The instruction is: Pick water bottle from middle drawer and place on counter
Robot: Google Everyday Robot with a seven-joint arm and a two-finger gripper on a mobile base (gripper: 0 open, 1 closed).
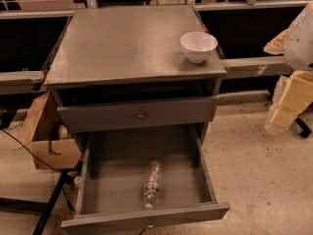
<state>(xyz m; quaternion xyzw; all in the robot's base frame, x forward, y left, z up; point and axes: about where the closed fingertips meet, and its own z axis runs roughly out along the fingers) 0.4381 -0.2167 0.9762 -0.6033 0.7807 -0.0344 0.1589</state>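
The small clear plastic water bottle [152, 182] lies at eight o'clock from the yellowish gripper [284, 110], its long axis twelve-to-six; I cannot tell the gripper's state.

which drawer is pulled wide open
The lower one, the middle drawer holding the water bottle; the drawer above with the round knob is nearly shut. The pincer hangs at the right edge.

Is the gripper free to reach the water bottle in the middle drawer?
Likely yes: the middle drawer is open, the water bottle lies uncovered on its floor, nothing above it; the gripper is off to the right.
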